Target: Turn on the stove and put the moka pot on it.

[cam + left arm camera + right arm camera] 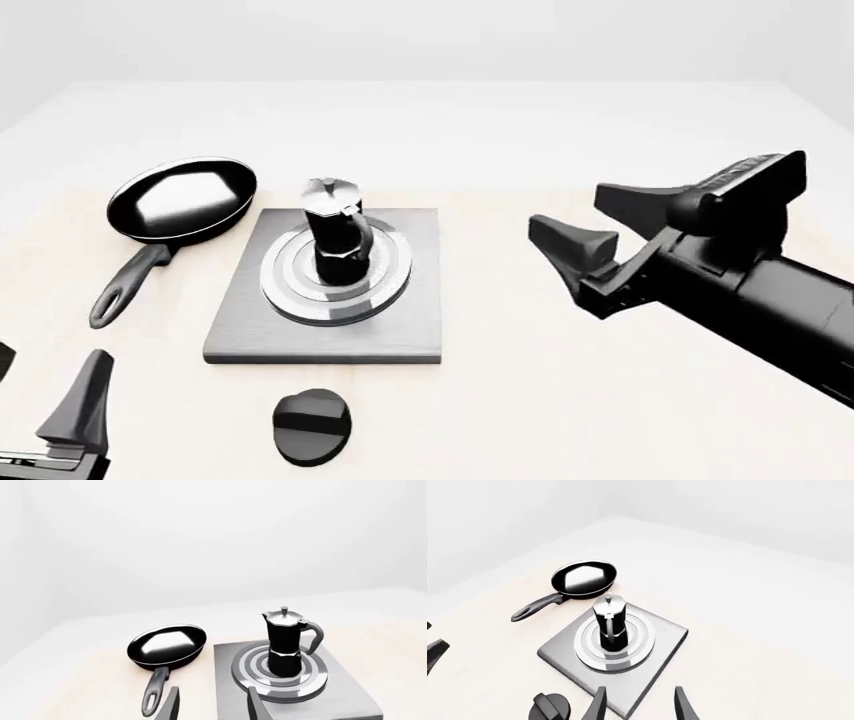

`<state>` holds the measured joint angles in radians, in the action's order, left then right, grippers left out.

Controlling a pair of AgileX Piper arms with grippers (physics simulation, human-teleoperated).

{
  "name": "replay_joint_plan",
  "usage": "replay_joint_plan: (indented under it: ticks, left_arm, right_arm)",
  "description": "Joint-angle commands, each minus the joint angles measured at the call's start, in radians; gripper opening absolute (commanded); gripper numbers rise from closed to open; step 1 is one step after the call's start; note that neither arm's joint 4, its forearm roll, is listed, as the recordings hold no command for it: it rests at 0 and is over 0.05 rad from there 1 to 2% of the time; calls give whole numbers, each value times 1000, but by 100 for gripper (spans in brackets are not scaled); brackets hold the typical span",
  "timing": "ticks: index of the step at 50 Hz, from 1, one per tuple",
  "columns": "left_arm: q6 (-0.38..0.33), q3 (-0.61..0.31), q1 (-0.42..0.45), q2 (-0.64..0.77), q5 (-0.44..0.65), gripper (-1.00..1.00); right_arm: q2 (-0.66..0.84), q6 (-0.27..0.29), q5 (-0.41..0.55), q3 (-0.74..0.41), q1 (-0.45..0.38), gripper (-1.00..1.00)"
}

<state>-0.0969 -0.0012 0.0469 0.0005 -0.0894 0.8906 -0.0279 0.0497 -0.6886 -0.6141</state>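
Your moka pot [335, 231] stands upright on the burner rings of the stove [400, 330], left of centre in the front view, with the black knob [314, 427] lying separately on the counter [561, 400] just below the slab. The frying pan [180, 201] sits at upper left, beside the stove. Your right gripper [621, 225] hangs at the right with its 2 fingers spread, holding nothing. Your left gripper [210, 705] at lower left is parted and empty too.

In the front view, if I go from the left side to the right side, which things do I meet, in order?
Left gripper → frying pan → stove with the moka pot standing on its rings → right gripper.
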Motion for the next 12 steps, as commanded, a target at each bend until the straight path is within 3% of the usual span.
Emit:
replay_joint_plan:
  ticks: [1,3,4,12]
  left_arm:
    - [4,-1,5,0,7,100]
    - [1,-2,12,0,2,100]
    - [36,-10,27,0,-4,100]
    - [21,-7,15,0,-7,100]
  right_arm:
    - [-196,-16,71,92,67,100]
    - [-214,-22,82,115,98,100]
    - [-228,-22,90,123,110,100]
    - [-356,-29,165,173,162,100]
